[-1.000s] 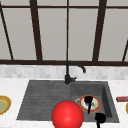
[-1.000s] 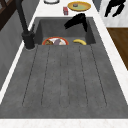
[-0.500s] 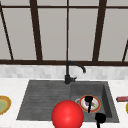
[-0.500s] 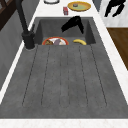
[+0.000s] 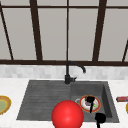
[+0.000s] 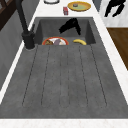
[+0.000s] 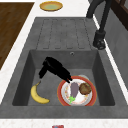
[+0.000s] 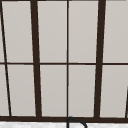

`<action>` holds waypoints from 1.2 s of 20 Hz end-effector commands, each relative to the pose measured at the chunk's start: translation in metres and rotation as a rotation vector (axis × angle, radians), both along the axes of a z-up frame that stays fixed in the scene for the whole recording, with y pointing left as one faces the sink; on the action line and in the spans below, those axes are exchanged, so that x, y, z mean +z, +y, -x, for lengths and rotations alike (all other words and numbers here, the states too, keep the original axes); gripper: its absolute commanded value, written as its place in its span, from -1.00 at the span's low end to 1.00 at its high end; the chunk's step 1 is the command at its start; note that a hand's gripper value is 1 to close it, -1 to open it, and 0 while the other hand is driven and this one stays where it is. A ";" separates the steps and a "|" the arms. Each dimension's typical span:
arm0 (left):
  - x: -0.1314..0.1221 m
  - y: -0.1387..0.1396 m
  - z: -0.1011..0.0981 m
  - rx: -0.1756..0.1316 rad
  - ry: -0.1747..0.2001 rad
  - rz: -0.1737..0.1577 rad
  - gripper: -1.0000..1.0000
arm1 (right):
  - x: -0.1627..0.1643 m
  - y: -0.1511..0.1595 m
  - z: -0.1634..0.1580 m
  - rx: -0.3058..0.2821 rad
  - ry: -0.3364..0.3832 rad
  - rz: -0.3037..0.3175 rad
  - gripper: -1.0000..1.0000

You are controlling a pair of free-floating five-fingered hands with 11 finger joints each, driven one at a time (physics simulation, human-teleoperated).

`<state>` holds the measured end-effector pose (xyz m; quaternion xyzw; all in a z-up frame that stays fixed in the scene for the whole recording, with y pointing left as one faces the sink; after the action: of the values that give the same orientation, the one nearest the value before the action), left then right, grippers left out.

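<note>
My left hand (image 5: 90, 100) is down in the sink basin (image 7: 100, 72), open, its straight fingers reaching to the near rim of a red-rimmed plate (image 7: 60, 93). The left hand (image 7: 56, 68) does not curl round anything. On the plate lie a purple eggplant (image 7: 74, 89) and a brown round piece of food (image 7: 85, 88). A banana (image 7: 37, 95) lies on the basin floor beside the plate. My right hand (image 5: 100, 118) hangs in the air in front of the sink's front edge, relaxed and holding nothing. The right hand (image 6: 114, 7) is off the counter, over the floor.
A red ball (image 5: 67, 115) shows at the sink's front edge. The black faucet (image 5: 68, 75) stands behind the sink, with the ribbed drainboard (image 6: 62, 82) to the left. A yellow dish (image 5: 3, 105) sits on the left counter. A red item (image 6: 65, 10) and a yellow plate (image 6: 79, 6) sit on the right counter.
</note>
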<state>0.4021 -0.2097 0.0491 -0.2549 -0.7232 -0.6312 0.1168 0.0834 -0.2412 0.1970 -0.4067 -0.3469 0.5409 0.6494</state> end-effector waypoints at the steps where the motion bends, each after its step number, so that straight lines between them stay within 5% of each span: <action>1: -0.013 0.000 -0.005 -0.113 -0.005 -0.050 -1.00 | 0.000 0.000 0.000 0.000 0.000 0.000 0.00; 6: -0.016 0.006 -0.015 -0.103 0.003 -0.032 -1.00 | 0.000 0.000 0.000 0.000 0.000 0.000 0.00; 11: -0.031 0.004 -0.013 -0.122 0.003 -0.064 -1.00 | 0.000 0.000 0.000 0.000 0.000 0.000 0.00; 14: -0.037 0.005 -0.015 -0.100 0.013 -0.060 -1.00 | 0.000 0.000 0.000 0.000 0.000 0.000 0.00; 16: -0.036 0.002 -0.034 -0.058 0.006 -0.044 -1.00 | 0.000 0.000 0.000 0.000 0.000 0.000 0.00; 20: -0.037 0.000 -0.061 -0.027 0.020 -0.047 -1.00 | 0.000 0.000 0.000 0.000 0.000 0.000 0.00; 24: -0.047 -0.013 -0.072 -0.059 0.009 -0.056 -1.00 | 0.000 0.000 0.000 0.000 0.000 0.000 0.00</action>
<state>0.4665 -0.2125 0.0107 -0.2584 -0.7164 -0.6368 0.1205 0.0834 -0.2412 0.1970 -0.4067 -0.3469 0.5409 0.6494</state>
